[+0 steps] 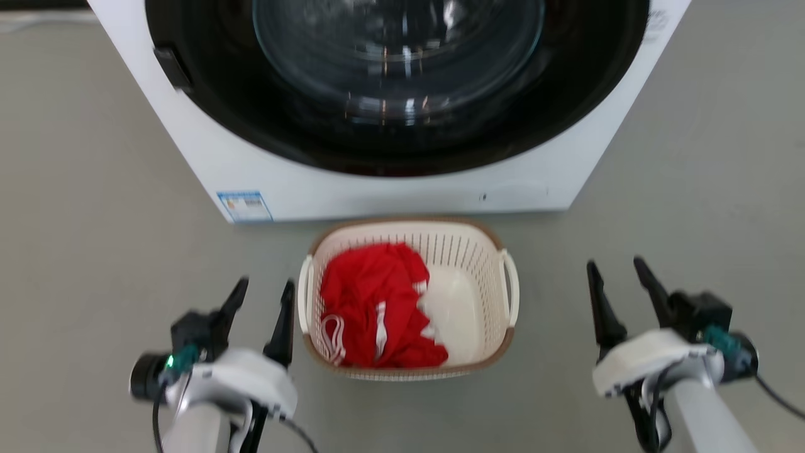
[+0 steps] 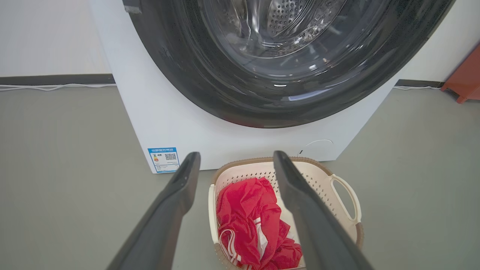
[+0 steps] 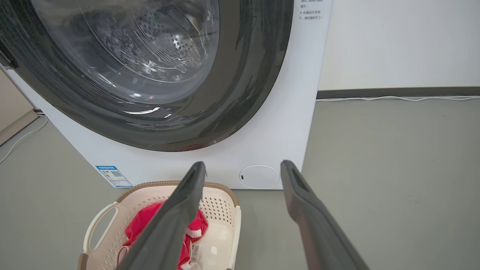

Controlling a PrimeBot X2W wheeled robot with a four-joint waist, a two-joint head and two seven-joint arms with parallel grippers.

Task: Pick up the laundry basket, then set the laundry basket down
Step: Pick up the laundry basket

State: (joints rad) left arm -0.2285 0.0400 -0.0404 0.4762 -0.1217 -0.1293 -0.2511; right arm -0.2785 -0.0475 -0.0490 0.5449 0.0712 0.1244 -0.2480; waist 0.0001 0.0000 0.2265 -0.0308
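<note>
- Cream plastic with a brown rim: your basket (image 1: 465, 255) sits upright on the grey floor (image 1: 94, 189), just near of the white washer (image 1: 377, 189) and roughly midway between your two grippers.
- Red cloth (image 1: 371, 296) is bunched in the basket's left half, and the right half of its bottom is bare.
- A white loop handle stands on each side, the left handle (image 1: 305, 292) and the right handle (image 1: 510, 289). Neither is touched.
- Your left gripper (image 1: 266, 286) hangs just left of the basket with its fingers spread wide and nothing between them. Its inner finger is close beside the left handle but apart from it.
- Your right gripper (image 1: 615, 263) is out on the right, well apart from the right handle. Its fingers are also wide apart and empty.
- Both pairs of fingers point far, toward the washer's dark round door (image 1: 402, 82).
</note>
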